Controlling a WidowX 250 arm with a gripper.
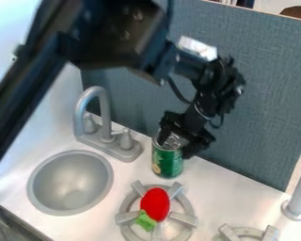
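The black gripper (pixel 177 141) hangs at the top of a green can (pixel 167 162), right beside its silver lid; whether it grips the can, I cannot tell. The can stands upright on the white counter, behind the left burner and close to the grey back panel. On that burner (pixel 189 207) lies a red toy strawberry (pixel 155 204) with a green leafy end (pixel 145 220) pointing toward the front.
Left of the can are a grey faucet (pixel 100 113) with two knobs and a round sink (pixel 70 182). A second burner (pixel 247 231) sits at the front right, near a grey post (pixel 299 193). The grey panel (pixel 266 108) rises behind the counter.
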